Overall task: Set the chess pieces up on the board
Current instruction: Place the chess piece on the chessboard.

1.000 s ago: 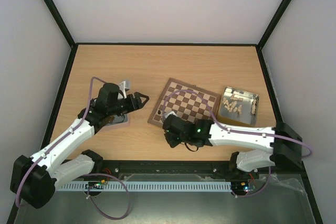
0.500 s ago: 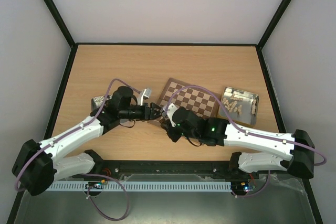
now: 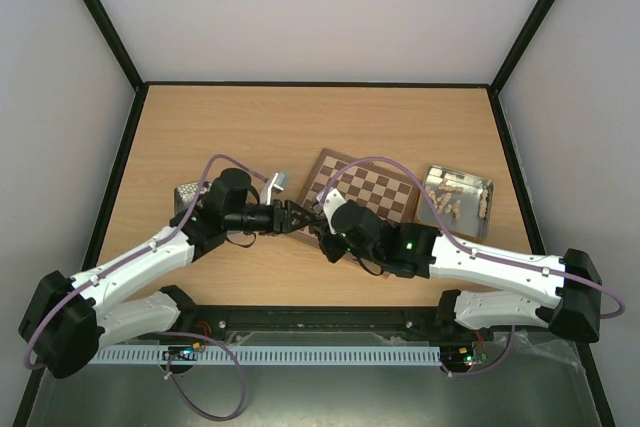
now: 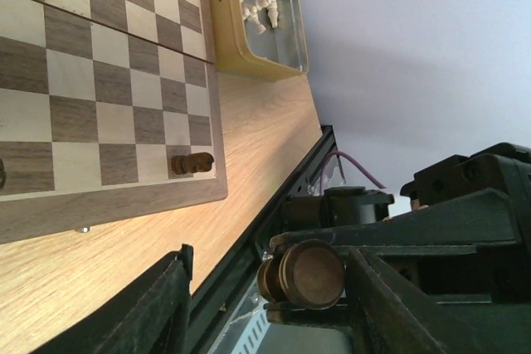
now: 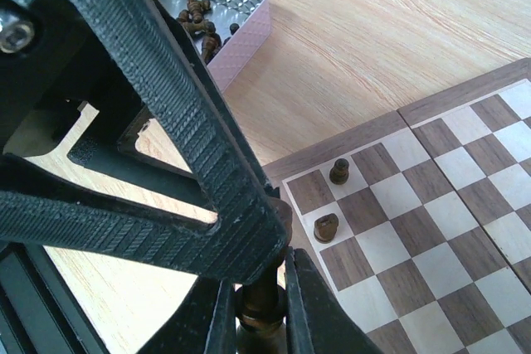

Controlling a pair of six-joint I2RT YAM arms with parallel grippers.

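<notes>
left gripper [image 3: 302, 218] has swung right since a second ago; back then its tips sat just right of the grey tray [image 3: 186, 194], well apart from the right gripper [image 5: 260, 286]; half a second ago it was already close; now the two meet tip to tip over the near left corner of the board [image 3: 372, 197]; left jaws spread, one finger [image 4: 158, 312] on each side of the dark chessman [image 4: 305, 274], gap visible only on the left side, no contact that I can see; right jaws pinching that chessman, its round end facing the left wrist camera; right wrist is slightly further up and right than a second ago, arm drawn back a little; grey tray showed only its near right edge under the left wrist before, now its far left corner shows instead; it sits behind the left wrist, left of the jaws, with loose dark pieces [image 5: 199, 18] in it; board unmoved, extends right of and beyond the meeting jaws; from overhead its near left corner was still visible a second ago, now the grippers cover it; two dark chessmen [image 5: 338, 172] stand on squares at that corner, just beyond the right fingertips; one upright, the other looks tipped, can't confirm; yellow-sided tray [image 3: 456, 200] with pale pieces [image 3: 442, 203] unmoved, well right of both jaws, past the board
</notes>
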